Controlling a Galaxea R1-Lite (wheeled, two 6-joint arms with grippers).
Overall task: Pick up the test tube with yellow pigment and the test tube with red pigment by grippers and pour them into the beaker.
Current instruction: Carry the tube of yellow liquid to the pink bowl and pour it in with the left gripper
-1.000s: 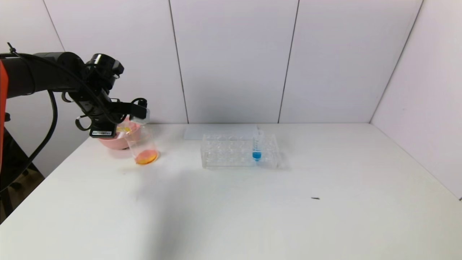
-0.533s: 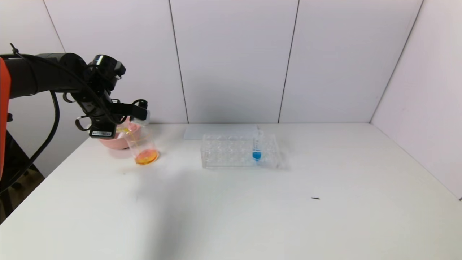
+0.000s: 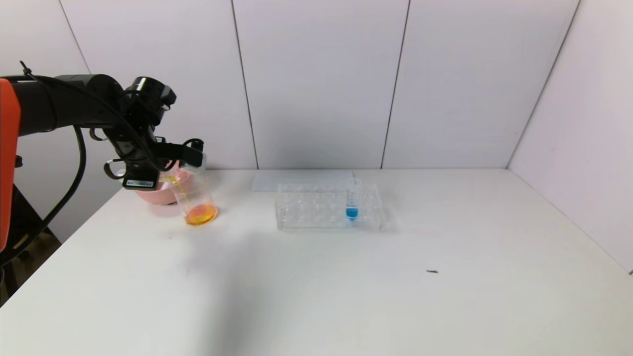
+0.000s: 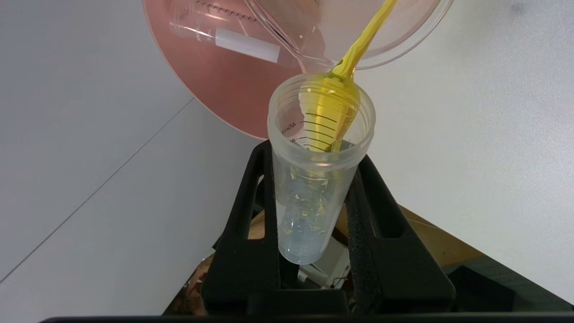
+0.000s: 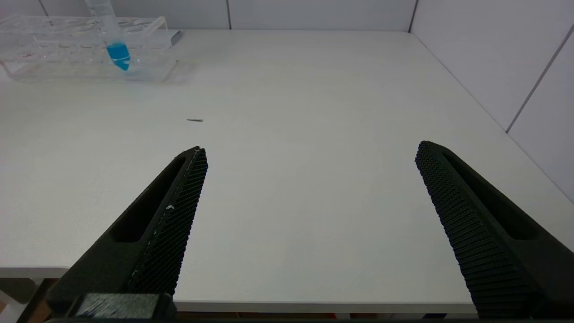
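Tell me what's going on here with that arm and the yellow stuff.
The left claw is shut on the test tube with yellow pigment, tipped over the beaker, and a thin yellow stream is running out into it. The beaker already holds orange liquid at the bottom. An emptied tube lies in the pink bowl behind. The right claw hangs open over bare table, idle. A blue tube stands in the rack.

At ten o'clock, the clear beaker (image 3: pixel 194 200) stands against the pink bowl (image 3: pixel 157 194); the clear rectangular rack (image 3: pixel 329 206) blocks twelve o'clock. The white tabletop (image 3: pixel 346 291) from three through six lies open.
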